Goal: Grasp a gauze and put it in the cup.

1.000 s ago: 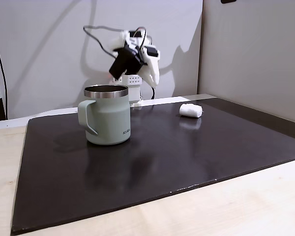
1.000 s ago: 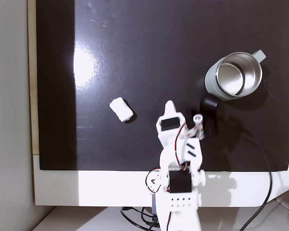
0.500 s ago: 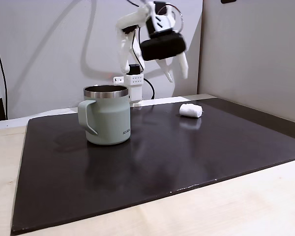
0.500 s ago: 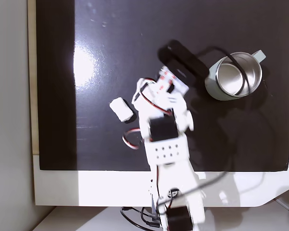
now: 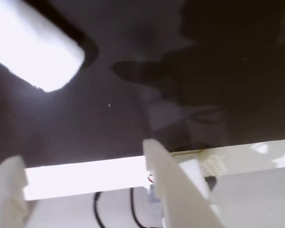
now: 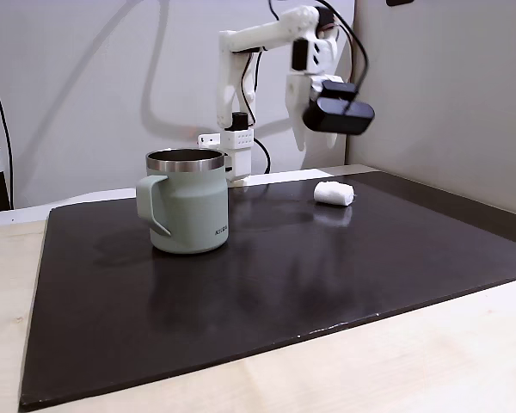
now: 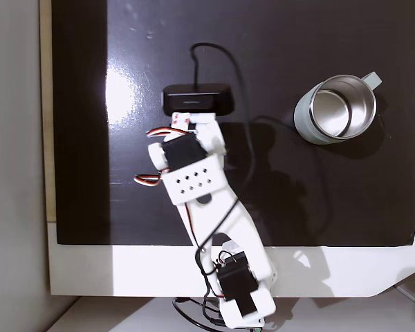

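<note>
The arm (image 6: 267,39) has swung from the centre of the side-on fixed view to its upper right since half a second ago, carrying its black wrist camera (image 6: 338,114) above the gauze (image 6: 334,194), which lies on the dark mat (image 6: 267,275) right of centre. A second ago the arm was folded low behind the cup (image 6: 187,201). In the top-down fixed view the arm (image 7: 200,187) now reaches toward the centre-left of the frame, covering the spot where the gauze showed before; the roll itself is hidden beneath it there. The cup (image 7: 335,108) stands in the upper right of that frame, unmoved and well apart from the arm, its steel inside bare.

In the wrist view the gauze (image 5: 35,50) is a blurred, overexposed white shape in the upper left, cut off by the frame edge. The gripper (image 5: 80,166) enters from the bottom, its two pale fingers (image 5: 166,180) spread wide with nothing between them, both out of focus and cropped. The gauze lies clear of the fingers. In the side-on view the fingertips are hard to make out behind the wrist camera.
</note>
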`<action>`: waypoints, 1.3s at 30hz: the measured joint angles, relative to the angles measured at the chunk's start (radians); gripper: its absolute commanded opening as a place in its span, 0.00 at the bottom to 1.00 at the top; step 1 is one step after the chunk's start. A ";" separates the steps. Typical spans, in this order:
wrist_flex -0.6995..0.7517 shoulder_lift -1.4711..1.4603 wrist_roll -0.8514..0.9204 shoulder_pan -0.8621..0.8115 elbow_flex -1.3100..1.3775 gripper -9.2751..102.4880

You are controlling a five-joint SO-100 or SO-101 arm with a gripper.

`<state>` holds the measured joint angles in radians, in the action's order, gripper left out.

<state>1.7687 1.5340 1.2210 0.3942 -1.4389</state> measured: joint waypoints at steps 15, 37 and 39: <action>0.009 -0.334 0.158 0.000 0.281 0.38; 0.005 -0.683 0.086 0.146 0.503 0.36; 0.003 -0.693 0.080 0.147 0.505 0.36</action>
<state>1.7717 0.8406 1.3008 0.5415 -0.9342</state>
